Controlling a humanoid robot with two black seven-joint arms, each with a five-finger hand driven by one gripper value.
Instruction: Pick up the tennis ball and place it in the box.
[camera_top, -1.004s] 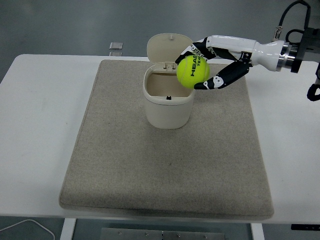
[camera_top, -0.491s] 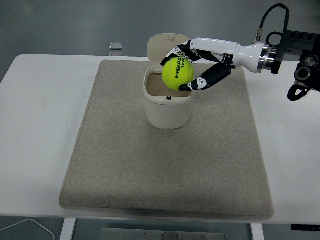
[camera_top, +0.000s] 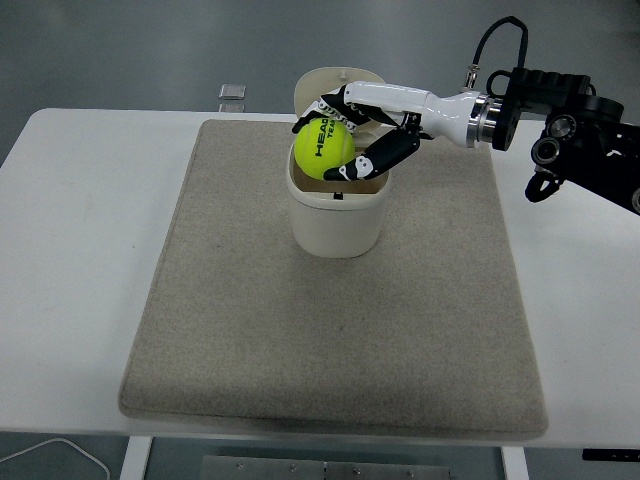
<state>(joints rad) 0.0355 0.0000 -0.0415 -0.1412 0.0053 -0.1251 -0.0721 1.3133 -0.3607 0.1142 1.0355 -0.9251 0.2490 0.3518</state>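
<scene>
Now the bright yellow-green tennis ball (camera_top: 323, 153), printed with black lettering, is sitting in the right hand (camera_top: 352, 130), whose fingers (camera_top: 375, 158) are curling around it, directly over the open mouth of the cream box (camera_top: 336, 215). Behind it, at twelve o'clock, the box's lid (camera_top: 332, 83) is standing raised. Underneath, a beige mat (camera_top: 330, 330) is covering the white table (camera_top: 80, 250); a small grey object (camera_top: 232, 92) is lying at eleven o'clock from the box.
</scene>
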